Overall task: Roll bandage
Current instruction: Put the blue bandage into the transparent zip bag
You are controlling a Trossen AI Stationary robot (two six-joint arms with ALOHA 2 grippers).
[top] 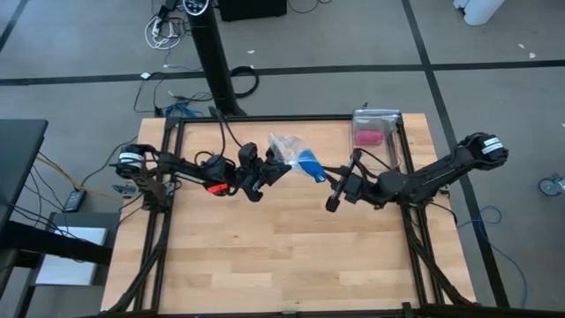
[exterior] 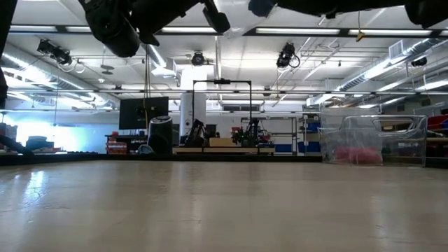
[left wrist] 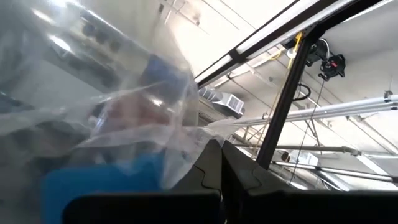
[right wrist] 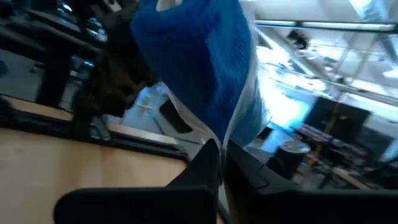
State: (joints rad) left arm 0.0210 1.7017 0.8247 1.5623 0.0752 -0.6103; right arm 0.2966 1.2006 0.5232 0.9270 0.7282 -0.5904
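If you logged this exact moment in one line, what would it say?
left hand: shut on clear plastic bag | right hand: shut on same bag | both lifted above table | bandage in bag

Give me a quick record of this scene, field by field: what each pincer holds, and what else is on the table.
left pincer: shut on the clear plastic bag, above the table
right pincer: shut on the bag's plastic, by the bandage
bandage: blue, inside the bag
clear bin: far right corner of the table, pink roll inside
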